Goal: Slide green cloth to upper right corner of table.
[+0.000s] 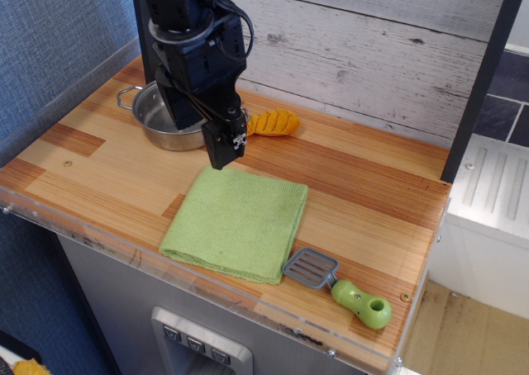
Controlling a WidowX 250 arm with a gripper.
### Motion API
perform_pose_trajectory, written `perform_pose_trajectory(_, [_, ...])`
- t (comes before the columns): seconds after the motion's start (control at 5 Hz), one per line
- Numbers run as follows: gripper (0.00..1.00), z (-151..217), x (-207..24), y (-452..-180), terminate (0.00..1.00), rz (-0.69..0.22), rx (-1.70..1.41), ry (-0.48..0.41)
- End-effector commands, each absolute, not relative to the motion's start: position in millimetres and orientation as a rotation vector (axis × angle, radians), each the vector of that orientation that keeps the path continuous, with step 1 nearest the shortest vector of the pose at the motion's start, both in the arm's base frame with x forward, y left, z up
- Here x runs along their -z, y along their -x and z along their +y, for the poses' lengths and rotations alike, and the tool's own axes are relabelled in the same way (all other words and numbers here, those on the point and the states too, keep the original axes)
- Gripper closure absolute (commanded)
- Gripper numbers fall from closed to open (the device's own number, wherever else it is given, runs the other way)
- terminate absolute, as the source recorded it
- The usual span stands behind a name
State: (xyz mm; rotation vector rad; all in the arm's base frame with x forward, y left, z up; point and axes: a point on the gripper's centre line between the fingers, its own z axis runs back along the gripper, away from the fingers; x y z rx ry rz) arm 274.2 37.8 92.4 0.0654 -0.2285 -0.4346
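The green cloth lies flat as a folded square near the front middle of the striped wood table. My gripper hangs from the black arm just above the cloth's far left corner. Its black fingers point down and look close together, with nothing between them. I cannot tell whether the tips touch the cloth.
A steel pot stands at the back left, partly behind the arm. A yellow-orange toy lies behind the cloth by the plank wall. A grey spatula with a green handle lies at the cloth's front right corner, near the clear front edge.
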Motion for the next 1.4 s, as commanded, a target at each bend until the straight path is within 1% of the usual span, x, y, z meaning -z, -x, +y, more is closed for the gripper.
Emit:
perform_pose_trajectory(0.0, [0.00,37.8,-92.4,-274.2,0.00,-0.228,0.435,-0.065])
perform_pose_trajectory(0.2, [0.00,34.5,-84.0,-274.6,0.00,-0.204,0.448,-0.020])
perform_pose_trajectory(0.4, [0.00,28.9,-70.8,-279.3,0.00,-0.169,0.447,0.017])
perform_pose_trajectory(0.6, [0.00,21.4,-54.7,-283.8,0.00,-0.146,0.505,0.004])
perform_pose_trajectory(0.8, [0.00,20.8,-34.2,-280.7,0.00,-0.118,0.524,-0.028])
perform_pose_trajectory(1.0, [0.00,20.6,-23.6,-275.6,0.00,-0.087,0.549,-0.044])
perform_pose_trajectory(1.2, [0.00,27.9,-12.2,-267.7,0.00,-0.077,0.534,-0.069])
